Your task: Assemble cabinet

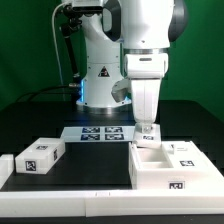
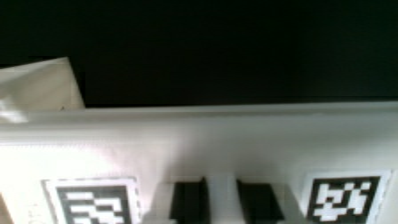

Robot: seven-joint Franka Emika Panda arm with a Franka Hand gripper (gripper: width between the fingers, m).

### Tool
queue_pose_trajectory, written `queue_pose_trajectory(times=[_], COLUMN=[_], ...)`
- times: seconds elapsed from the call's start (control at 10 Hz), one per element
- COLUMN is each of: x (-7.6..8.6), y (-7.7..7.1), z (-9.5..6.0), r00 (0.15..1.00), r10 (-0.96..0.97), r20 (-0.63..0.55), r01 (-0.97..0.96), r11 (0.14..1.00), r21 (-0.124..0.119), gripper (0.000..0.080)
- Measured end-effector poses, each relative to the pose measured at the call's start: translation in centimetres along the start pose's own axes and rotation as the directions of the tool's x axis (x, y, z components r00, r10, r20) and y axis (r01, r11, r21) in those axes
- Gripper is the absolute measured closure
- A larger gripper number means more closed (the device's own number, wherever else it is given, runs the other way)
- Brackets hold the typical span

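Note:
The white cabinet body [image 1: 172, 168] lies on the black table at the exterior view's right, open side up, with a marker tag on its front. My gripper [image 1: 148, 127] comes straight down on a separate tagged white panel at the body's far left end. In the wrist view the two dark fingers [image 2: 187, 200] stand close together with a thin pale strip of that panel between them, so the gripper [image 2: 222, 192] looks shut on it. Marker tags [image 2: 89, 203] flank the fingers on the white surface. A small white tagged block [image 1: 38, 157] lies at the exterior view's left.
The marker board [image 1: 100, 133] lies behind the parts, in front of the robot base. A low white rim [image 1: 70, 198] frames the table's front edge. Another tagged white part [image 1: 184, 151] sits at the body's far right. The body's corner [image 2: 39, 90] shows beyond the held panel in the wrist view.

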State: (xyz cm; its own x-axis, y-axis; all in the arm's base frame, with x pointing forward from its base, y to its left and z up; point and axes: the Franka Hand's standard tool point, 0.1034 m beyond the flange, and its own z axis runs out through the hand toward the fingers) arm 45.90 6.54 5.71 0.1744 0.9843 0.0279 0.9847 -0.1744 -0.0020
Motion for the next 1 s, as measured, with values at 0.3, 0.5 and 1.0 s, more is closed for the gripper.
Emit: queue_pose_trajectory(times=[0.3,0.5,1.0], x=[-0.18,-0.37,-0.82], y=[0.08,0.04,0.29], z=[0.01,0.07,0.27], r00=[1.000,0.999,0.995], r10=[-0.021,-0.048,-0.098], r20=[0.001,0.002,-0.002], r01=[0.021,0.048,0.098], r11=[1.000,0.999,0.995], r21=[0.002,0.007,0.003], gripper=[0.0729,0.0729,0.0729])
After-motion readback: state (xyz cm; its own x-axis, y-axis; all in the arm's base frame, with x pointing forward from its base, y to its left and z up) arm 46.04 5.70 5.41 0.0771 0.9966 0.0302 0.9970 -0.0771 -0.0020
